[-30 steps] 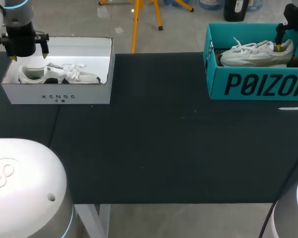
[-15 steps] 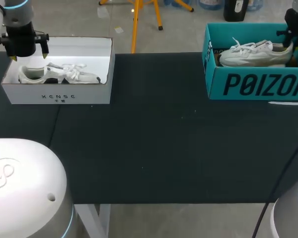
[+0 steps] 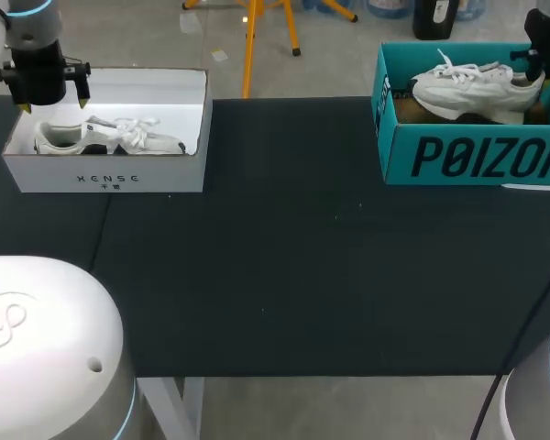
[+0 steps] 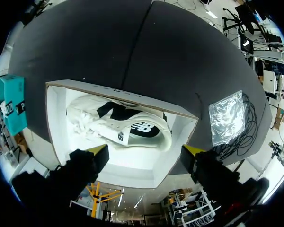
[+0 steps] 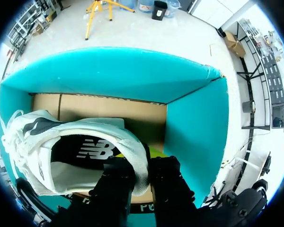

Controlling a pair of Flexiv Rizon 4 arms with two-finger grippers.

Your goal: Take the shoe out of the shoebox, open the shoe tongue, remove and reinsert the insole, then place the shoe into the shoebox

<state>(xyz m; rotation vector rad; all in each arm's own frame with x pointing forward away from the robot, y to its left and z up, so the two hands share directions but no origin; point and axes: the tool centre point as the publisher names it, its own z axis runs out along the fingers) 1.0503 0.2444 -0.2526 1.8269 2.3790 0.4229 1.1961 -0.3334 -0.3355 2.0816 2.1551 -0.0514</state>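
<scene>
A white sneaker point(image 3: 472, 90) hangs tilted inside the teal shoebox point(image 3: 477, 156) at the table's far right, its sole off the box floor. My right gripper point(image 3: 534, 69) is shut on its heel. In the right wrist view the heel wall of the sneaker point(image 5: 75, 142) stands pinched in the right gripper point(image 5: 143, 177), with the teal box wall point(image 5: 118, 71) behind. My left gripper point(image 3: 53, 99) hovers open over a white shoebox point(image 3: 110, 174) at the far left. A second white sneaker point(image 4: 128, 127) lies in it, below the left gripper point(image 4: 144, 151).
The dark table top point(image 3: 284, 238) stretches between the two boxes. A clear plastic bag point(image 4: 227, 116) lies on the table beside the white box point(image 4: 109, 92). White rounded robot housings point(image 3: 46, 348) stand at the front corners.
My right gripper closed on the sneaker's heel and raised it, so the shoe now rides higher in the teal box. The left arm has not moved.
</scene>
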